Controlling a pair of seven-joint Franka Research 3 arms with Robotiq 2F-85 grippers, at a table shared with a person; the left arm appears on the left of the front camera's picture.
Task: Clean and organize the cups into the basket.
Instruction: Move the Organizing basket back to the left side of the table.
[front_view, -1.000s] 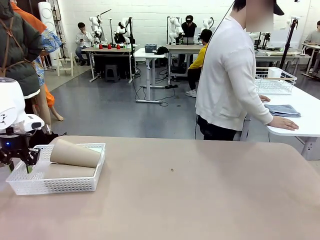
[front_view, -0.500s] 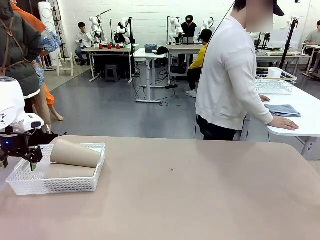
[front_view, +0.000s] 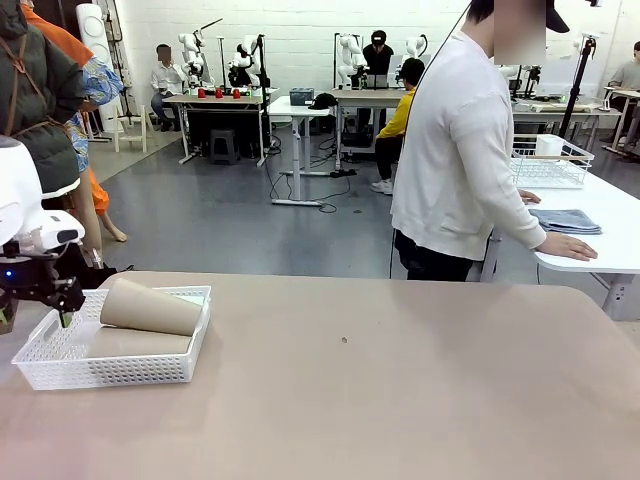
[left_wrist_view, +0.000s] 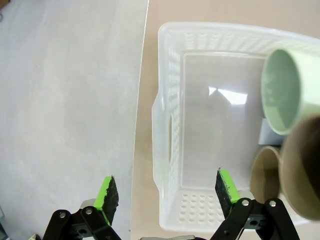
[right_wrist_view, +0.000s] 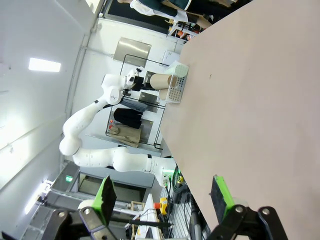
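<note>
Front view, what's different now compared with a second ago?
The left gripper has lifted up and away from the left end of the basket, its jaws open and empty. Nothing was taken hold of or let go. The tan cups lie in the basket as before, and the person at the far side keeps both hands on the neighbouring table.

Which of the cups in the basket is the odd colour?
The pale mint green cup, lying on its side in the white basket; the other cups beside it are tan-brown.
</note>
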